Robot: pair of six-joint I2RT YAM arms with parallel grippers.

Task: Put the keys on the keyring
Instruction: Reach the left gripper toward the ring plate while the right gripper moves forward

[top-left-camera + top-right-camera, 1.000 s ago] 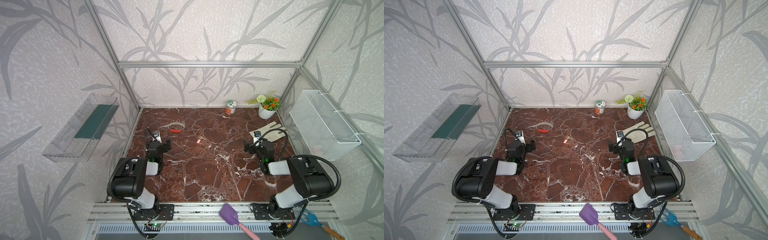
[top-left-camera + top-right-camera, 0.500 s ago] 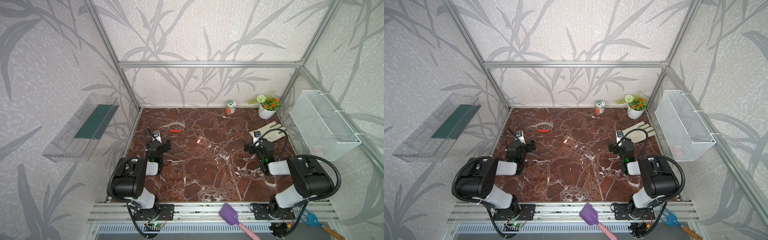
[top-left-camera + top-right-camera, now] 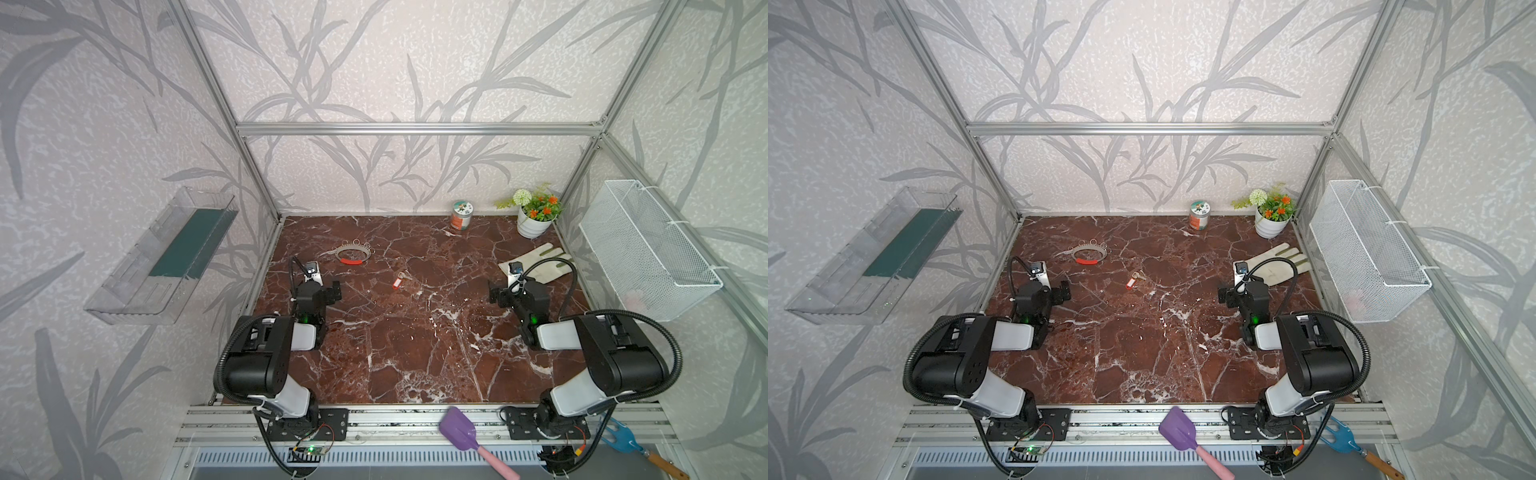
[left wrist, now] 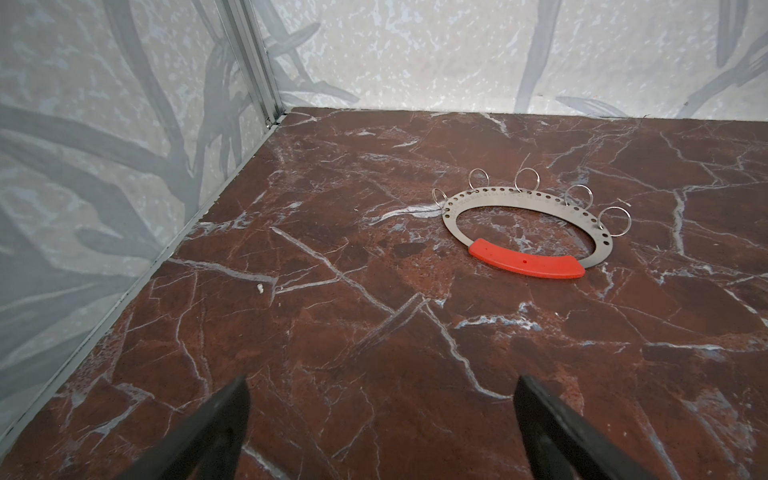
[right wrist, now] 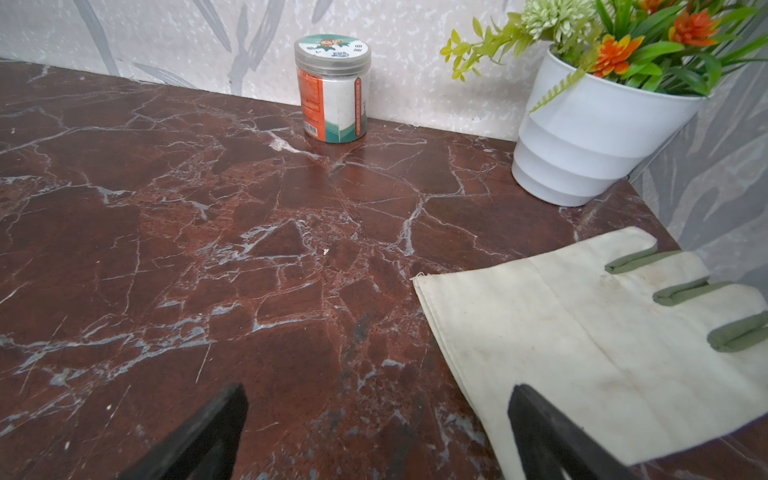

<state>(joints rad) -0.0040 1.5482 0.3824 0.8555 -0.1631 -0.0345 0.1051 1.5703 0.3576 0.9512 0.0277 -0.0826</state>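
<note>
Dark red marble with white cracks makes up the table top (image 3: pixel 415 340), and pale walls with grey leaf shapes stand around it. The keyring (image 3: pixel 351 261), a flat round hoop of silvery-grey metal band with little holes and one red part, lies flat on the table toward the back left. Five tiny silver wire rings (image 4: pixel 527 179) hang from its holes on the side away from the red part.

The keys (image 3: pixel 398 283), one small red-orange plastic tag with a tiny metal ring, lie flat near the middle of the table in both top views. The tag is near the hoop but does not touch it and is not on it.

The left gripper (image 4: pixel 380 399) sits low over the table with the hoop ahead of it. Its two black jaws are spread wide with nothing between them. The right gripper (image 5: pixel 378 399) is spread wide too and holds nothing. One of its jaws is over the edge of a cream cloth glove (image 5: pixel 582 332); whether they touch cannot be told.

A small clear jar (image 5: pixel 332 95) with a picture lid and a white pot (image 5: pixel 590 137) of orange and green flowers stand by the back wall.
</note>
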